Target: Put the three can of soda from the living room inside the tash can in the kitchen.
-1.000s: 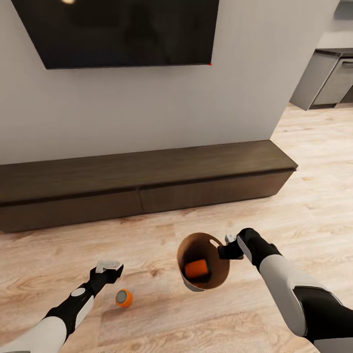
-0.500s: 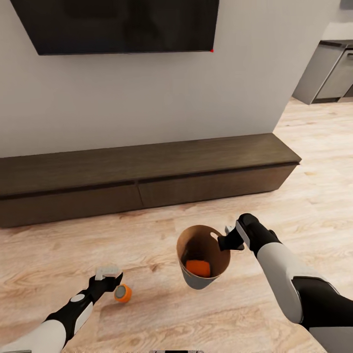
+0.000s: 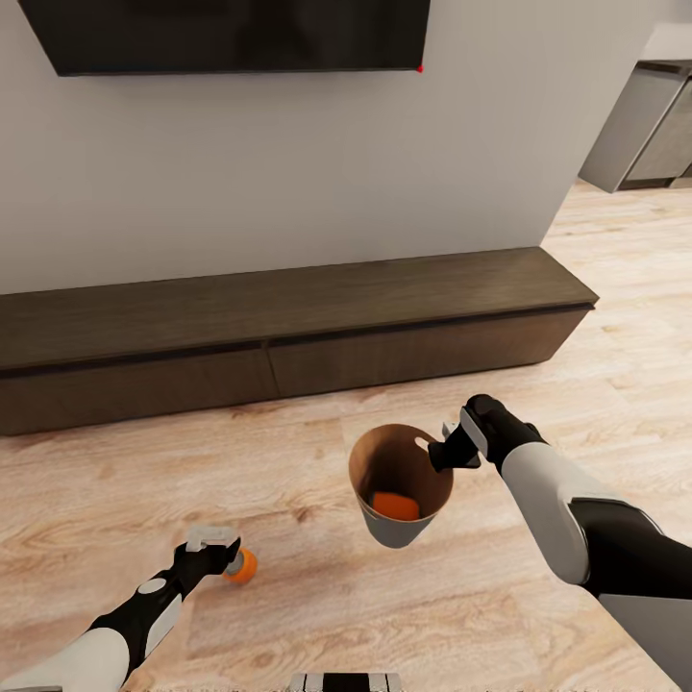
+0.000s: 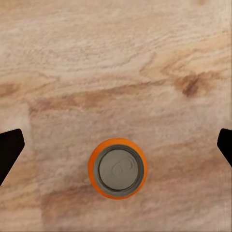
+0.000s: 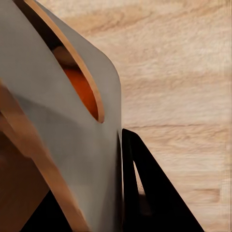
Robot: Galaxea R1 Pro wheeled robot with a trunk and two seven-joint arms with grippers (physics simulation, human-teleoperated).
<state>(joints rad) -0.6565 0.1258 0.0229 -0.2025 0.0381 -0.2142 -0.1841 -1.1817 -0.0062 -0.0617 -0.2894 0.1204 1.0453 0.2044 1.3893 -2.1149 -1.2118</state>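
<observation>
Two cans in sight, one in the bin

Two orange cans show from where we stand in the living room. One can (image 3: 395, 506) lies at the bottom of the bin (image 3: 400, 485), which our right gripper (image 3: 452, 448) holds by the rim, lifted off the wood floor (image 3: 481, 596) and tilted toward us. From the right wrist, a dark finger (image 5: 145, 193) presses flat against the bin's grey wall (image 5: 58, 111), and the orange of that can (image 5: 83, 91) glows through the cut-out handle hole, so we take the gripper as clamped on the rim.

The other can (image 3: 242, 565) stands upright on the floor at our left, just beside the left gripper (image 3: 213, 540). From the left wrist we look straight down on its grey top (image 4: 117, 167); the two dark fingertips (image 4: 8, 147) sit far out at either edge of that view, spread wide, with the can between them and touching neither.

Behind the bin runs the long low dark cabinet (image 3: 288, 336) against the white wall, with the black screen (image 3: 231, 34) above it. Grey kitchen units (image 3: 649, 120) show far off to the right.
</observation>
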